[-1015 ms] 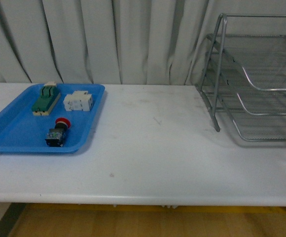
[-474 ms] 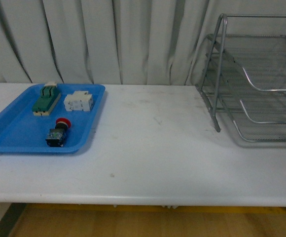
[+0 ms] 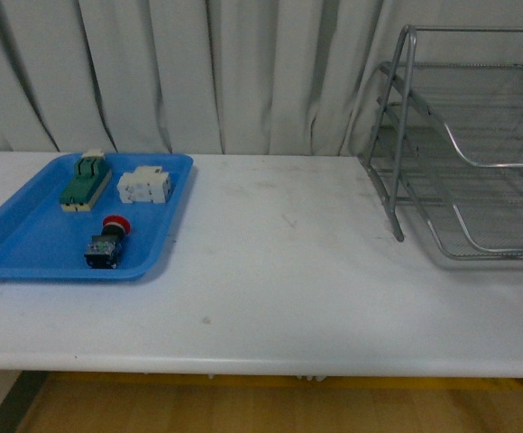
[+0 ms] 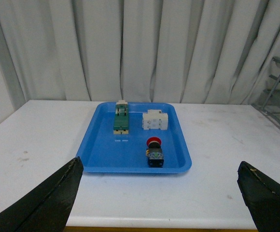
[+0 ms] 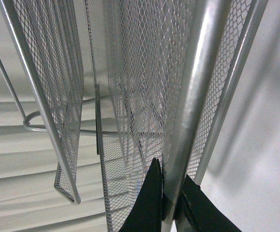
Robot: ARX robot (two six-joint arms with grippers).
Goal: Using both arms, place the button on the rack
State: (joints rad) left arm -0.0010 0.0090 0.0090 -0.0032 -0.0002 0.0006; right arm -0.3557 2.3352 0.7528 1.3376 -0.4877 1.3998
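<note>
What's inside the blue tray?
Three things lie in the tray: the button, a green switch and a white block, all apart. Nothing covers them; only the tray floor right under each is hidden.

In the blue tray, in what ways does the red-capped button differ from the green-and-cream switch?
The button has a round red cap on a black blocky body; the green-and-cream switch is green on top over a cream base. The switch is longer and flatter than the button. The button lies near the tray's front rim, the switch at its far corner. Both rest in the blue tray, untouched.
</note>
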